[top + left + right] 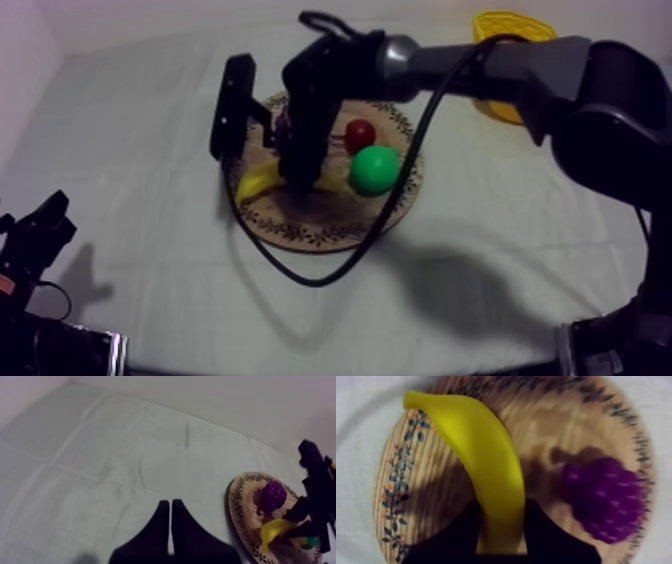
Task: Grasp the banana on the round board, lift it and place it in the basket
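Seen from above, the banana lies 9-to-3 across the wooden board, its middle hidden by my right tool, which clamps it; my left tool sits fingers together.

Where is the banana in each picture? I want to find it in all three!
Top view: the banana lies on the left part of the wooden board, under the right gripper.
Left wrist view: the banana lies on the wooden board, just beside the grapes.
Right wrist view: the banana sits between the right gripper's fingers, grapes alongside.
Shared landmark: the wooden board's patterned rim.
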Controlling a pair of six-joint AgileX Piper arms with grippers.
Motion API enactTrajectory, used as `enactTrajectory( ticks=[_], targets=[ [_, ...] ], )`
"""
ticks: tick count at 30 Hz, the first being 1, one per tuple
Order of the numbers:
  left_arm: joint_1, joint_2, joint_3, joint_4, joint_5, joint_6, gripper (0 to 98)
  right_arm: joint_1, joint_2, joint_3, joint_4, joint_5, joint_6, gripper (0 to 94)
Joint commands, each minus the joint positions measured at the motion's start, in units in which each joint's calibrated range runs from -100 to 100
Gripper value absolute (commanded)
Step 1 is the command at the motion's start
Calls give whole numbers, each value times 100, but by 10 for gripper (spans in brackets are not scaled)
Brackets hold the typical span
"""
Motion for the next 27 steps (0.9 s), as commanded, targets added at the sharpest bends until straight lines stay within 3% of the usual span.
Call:
enactTrajectory(
  ticks=[1,14,27],
  targets=[
    [0,-3,3,3,0,0,1,64,-173,-310,-81,488,63,232],
    [0,-3,3,3,0,0,1,1001,-848,-2103,-257,2478,319,234],
    [0,-3,3,3,0,0,1,2309,-996,-2963,-195,2929,238,233]
  ],
)
